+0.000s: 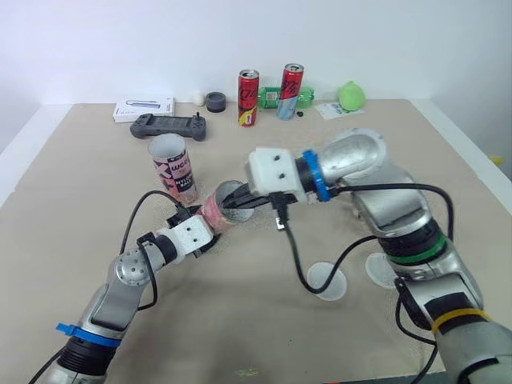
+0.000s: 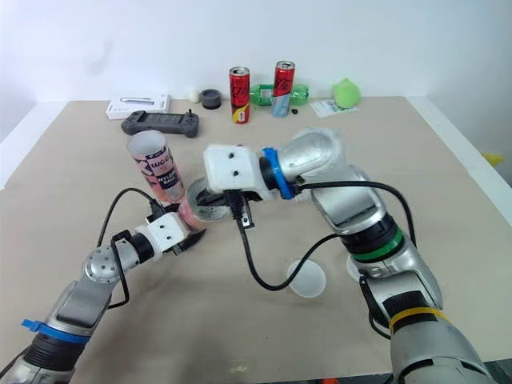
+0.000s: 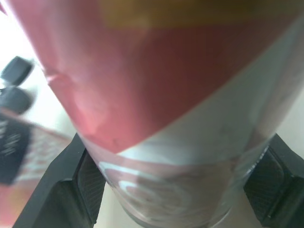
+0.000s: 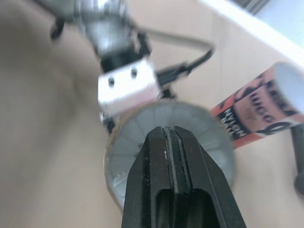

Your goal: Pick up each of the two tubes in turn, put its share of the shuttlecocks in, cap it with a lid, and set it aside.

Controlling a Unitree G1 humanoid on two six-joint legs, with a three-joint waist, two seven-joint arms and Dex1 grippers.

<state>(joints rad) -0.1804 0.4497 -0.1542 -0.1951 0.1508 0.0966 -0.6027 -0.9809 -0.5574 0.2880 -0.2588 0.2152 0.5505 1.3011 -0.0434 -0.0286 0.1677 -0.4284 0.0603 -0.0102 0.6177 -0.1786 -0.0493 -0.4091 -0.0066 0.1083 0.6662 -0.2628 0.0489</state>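
Black ribbed fingers of the left gripper (image 1: 200, 228) clamp the glossy pink-and-white tube (image 1: 214, 210), which is tilted with its round mouth at the right gripper (image 4: 170, 137), whose fingers are pressed together. Behind stands the second cylindrical tube (image 1: 174, 166). Two translucent round lids (image 1: 326, 282) lie flat on the tan table (image 1: 80, 184).

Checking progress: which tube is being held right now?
The tilted tube in the left gripper, mouth toward the right gripper; the other tube stands upright, ungripped.
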